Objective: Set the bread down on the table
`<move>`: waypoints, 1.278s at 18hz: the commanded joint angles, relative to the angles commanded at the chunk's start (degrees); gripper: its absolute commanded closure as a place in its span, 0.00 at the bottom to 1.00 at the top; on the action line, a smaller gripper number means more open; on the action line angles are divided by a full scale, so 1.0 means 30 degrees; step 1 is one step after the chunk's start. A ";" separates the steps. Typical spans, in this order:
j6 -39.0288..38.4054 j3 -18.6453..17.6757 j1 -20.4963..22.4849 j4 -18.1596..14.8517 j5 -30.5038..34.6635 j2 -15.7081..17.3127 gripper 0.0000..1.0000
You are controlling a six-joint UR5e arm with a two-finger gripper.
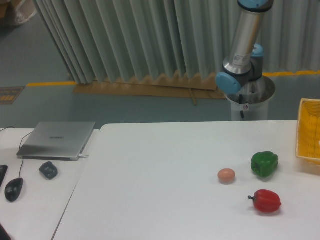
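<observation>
The bread is not in view. The large white table (165, 185) fills the lower middle and right of the camera view. Only the lower part of the arm (243, 55) shows, at the top right behind the table's far edge, rising out of the frame. The gripper is out of view.
A pinkish-brown egg (226, 175), a green pepper (264, 164) and a red pepper (266, 201) lie on the table's right side. A yellow basket (310, 131) stands at the right edge. A smaller desk at the left holds a laptop (57, 139) and two mice (48, 170).
</observation>
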 joint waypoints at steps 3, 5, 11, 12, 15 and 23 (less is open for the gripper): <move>-0.0294 -0.0029 -0.0147 -0.0059 0.0000 0.0029 0.82; -0.1140 0.0058 -0.0293 -0.0204 0.0000 0.0175 0.85; -0.3779 0.2723 -0.1639 -0.4919 -0.0409 0.0351 0.85; -0.4129 0.2725 -0.1961 -0.4980 -0.0584 0.0439 0.85; -0.6939 0.2754 -0.3337 -0.6092 -0.0906 0.1054 0.85; -1.3233 0.2783 -0.6587 -0.6972 -0.2959 0.1933 0.85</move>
